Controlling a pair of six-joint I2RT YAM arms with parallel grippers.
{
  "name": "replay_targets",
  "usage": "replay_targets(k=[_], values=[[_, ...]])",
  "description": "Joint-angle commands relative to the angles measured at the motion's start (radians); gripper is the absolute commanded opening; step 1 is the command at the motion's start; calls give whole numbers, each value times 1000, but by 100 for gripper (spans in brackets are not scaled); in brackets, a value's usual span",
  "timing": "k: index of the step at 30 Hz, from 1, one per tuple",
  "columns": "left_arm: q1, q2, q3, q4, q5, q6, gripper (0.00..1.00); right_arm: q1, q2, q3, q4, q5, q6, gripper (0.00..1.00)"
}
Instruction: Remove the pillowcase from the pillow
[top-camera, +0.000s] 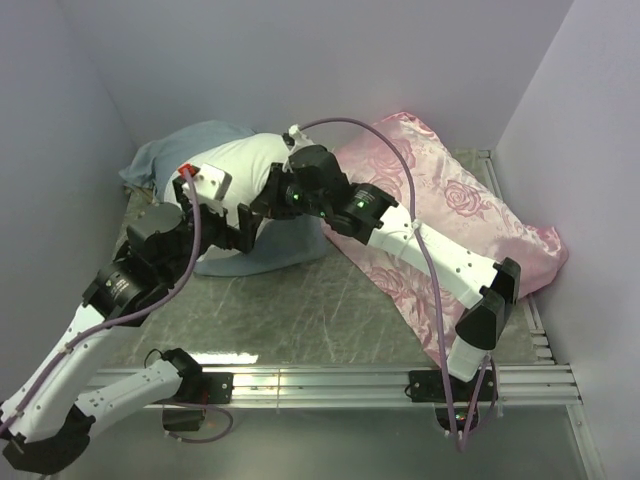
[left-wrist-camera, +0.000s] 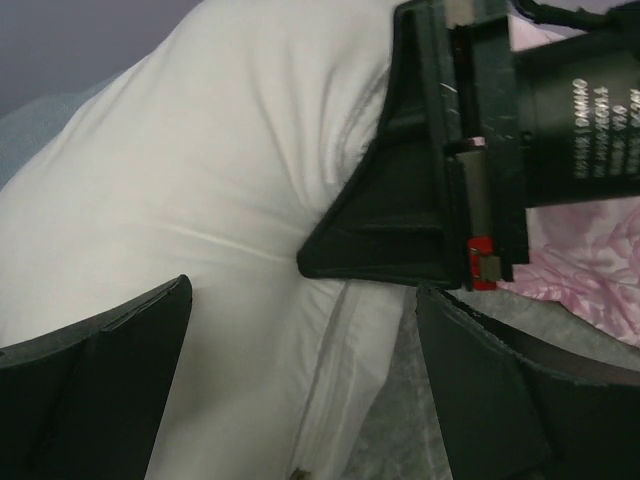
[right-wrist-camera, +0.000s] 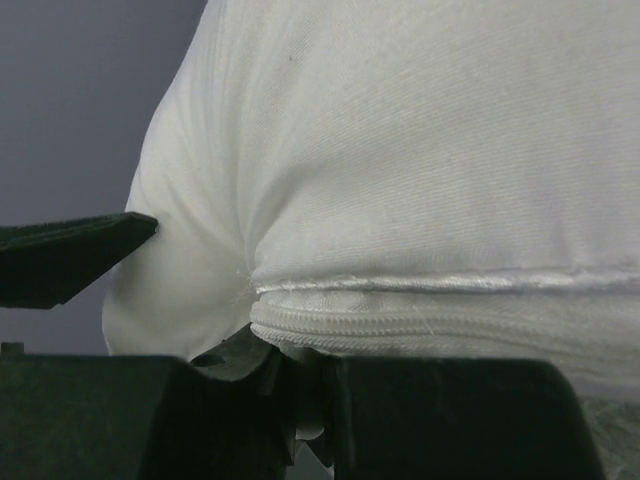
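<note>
The white pillow (top-camera: 245, 165) lies at the back left; it fills the left wrist view (left-wrist-camera: 200, 180) and the right wrist view (right-wrist-camera: 420, 150). The pillowcase (top-camera: 185, 145), grey-blue inside showing, is bunched behind the pillow and spreads under its near side. My right gripper (top-camera: 268, 200) is shut on the pillow's zipped seam edge (right-wrist-camera: 420, 320), with white fabric pinched between its jaws (right-wrist-camera: 300, 400). My left gripper (top-camera: 243, 228) is open, its fingers (left-wrist-camera: 90, 390) either side of the pillow's near edge (left-wrist-camera: 305, 400), just beside the right gripper (left-wrist-camera: 440, 190).
A pink satin rose-patterned cloth (top-camera: 450, 210) lies along the right side, under my right arm. Grey walls close the back and both sides. An aluminium rail (top-camera: 330, 380) runs along the table's near edge.
</note>
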Motion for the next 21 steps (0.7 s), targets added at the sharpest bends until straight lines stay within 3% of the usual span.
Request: replay_targets(k=[1, 5, 9, 21], values=[[-116, 3, 49, 43, -196, 140, 99, -32, 18, 88, 60, -42, 18, 0], [-199, -15, 25, 75, -269, 244, 99, -52, 35, 138, 43, -72, 24, 0], [-285, 32, 2, 92, -510, 350, 99, -59, 49, 186, 16, -85, 23, 0], [-327, 35, -104, 242, -544, 495, 99, -72, 40, 269, -1, -134, 47, 0]])
